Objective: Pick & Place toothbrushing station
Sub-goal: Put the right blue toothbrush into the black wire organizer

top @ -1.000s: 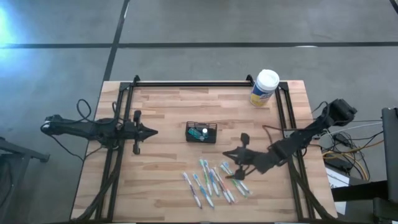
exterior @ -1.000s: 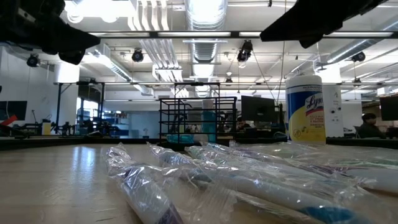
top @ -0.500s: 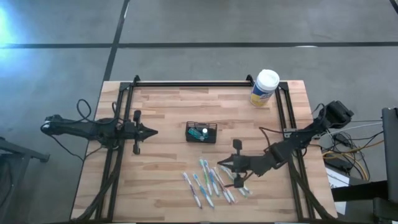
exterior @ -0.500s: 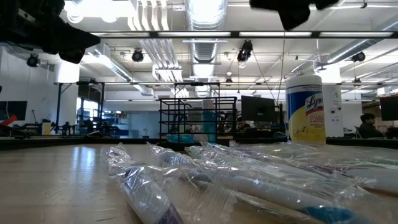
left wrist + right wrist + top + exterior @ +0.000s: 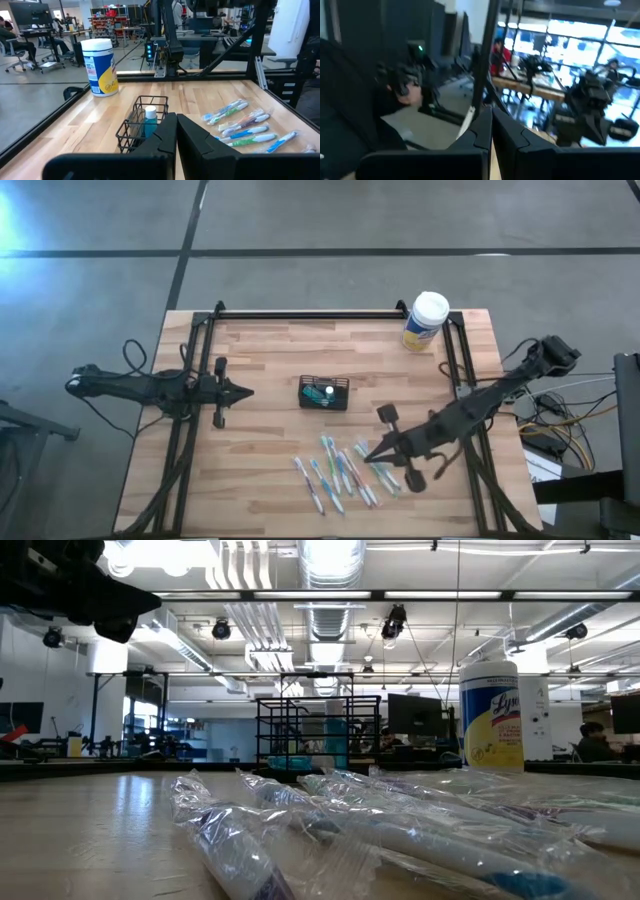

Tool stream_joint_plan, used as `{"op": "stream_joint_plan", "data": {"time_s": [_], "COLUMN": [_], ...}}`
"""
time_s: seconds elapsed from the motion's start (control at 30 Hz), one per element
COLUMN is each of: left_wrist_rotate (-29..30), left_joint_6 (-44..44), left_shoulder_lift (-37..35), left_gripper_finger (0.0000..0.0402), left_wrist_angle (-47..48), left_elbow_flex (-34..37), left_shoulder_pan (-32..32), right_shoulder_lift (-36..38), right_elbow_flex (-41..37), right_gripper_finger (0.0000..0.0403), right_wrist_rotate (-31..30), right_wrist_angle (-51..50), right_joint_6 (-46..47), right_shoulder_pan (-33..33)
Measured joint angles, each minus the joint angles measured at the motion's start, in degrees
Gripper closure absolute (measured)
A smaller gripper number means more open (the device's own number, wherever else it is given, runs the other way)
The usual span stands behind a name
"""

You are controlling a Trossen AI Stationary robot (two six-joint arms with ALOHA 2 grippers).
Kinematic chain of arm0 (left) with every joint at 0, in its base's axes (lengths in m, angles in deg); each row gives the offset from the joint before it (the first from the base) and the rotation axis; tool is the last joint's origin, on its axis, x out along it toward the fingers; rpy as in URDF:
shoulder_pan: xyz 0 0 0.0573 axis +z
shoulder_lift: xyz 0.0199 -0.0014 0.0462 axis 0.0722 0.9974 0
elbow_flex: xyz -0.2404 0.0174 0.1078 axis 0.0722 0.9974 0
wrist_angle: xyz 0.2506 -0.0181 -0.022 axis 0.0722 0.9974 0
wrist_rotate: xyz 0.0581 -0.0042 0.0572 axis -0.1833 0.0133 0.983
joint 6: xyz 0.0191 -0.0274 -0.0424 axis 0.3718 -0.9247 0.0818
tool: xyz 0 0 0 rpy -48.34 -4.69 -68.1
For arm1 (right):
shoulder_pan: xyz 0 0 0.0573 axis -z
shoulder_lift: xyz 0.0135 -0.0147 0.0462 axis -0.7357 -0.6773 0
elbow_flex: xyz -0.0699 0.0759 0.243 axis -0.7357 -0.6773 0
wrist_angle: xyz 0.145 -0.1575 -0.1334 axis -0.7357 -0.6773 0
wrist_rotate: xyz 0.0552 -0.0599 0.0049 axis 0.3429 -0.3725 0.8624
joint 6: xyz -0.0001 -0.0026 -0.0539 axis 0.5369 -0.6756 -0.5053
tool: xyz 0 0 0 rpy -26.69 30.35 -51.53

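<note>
The toothbrushing station is a small black wire-mesh holder (image 5: 324, 392) standing on its base at the table's middle, with a white-capped blue bottle (image 5: 150, 119) inside it. It also shows in the low view (image 5: 305, 735) and the left wrist view (image 5: 131, 131). Several plastic-wrapped toothbrushes (image 5: 340, 470) lie flat near the table's near edge. My left gripper (image 5: 250, 390) is shut and empty, left of the holder and pointing at it (image 5: 176, 117). My right gripper (image 5: 367, 456) is shut and empty over the right side of the toothbrushes; its wrist view (image 5: 491, 114) looks out into the room.
A white-lidded, yellow-labelled canister (image 5: 427, 320) stands at the far right corner. Black frame rails run along the table's left (image 5: 196, 430), right (image 5: 462, 370) and far sides. People sit in the room beyond the table. Bare wood lies between the holder and the toothbrushes.
My right gripper has moved toward the table's near edge over the toothbrushes, turning as it went. It has left the top of the low view. The toothbrushes and the holder have stayed in place.
</note>
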Motion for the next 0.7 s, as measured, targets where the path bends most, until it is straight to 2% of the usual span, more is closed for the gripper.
{"op": "stream_joint_plan", "data": {"time_s": [0.37,0.7], "left_wrist_rotate": [0.0,0.0], "left_joint_6": [0.0,0.0], "left_shoulder_lift": [0.0,0.0], "left_gripper_finger": [0.039,0.039], "left_wrist_angle": [0.0,0.0], "left_elbow_flex": [0.0,0.0], "left_shoulder_pan": [0.0,0.0], "right_shoulder_lift": [5.7,6.0], "right_elbow_flex": [0.0,-0.1], "right_gripper_finger": [0.0394,0.0394], "right_wrist_rotate": [0.9,0.8], "right_wrist_angle": [-2.0,-4.4], "right_joint_6": [0.2,0.4], "right_shoulder_pan": [0.0,0.0]}}
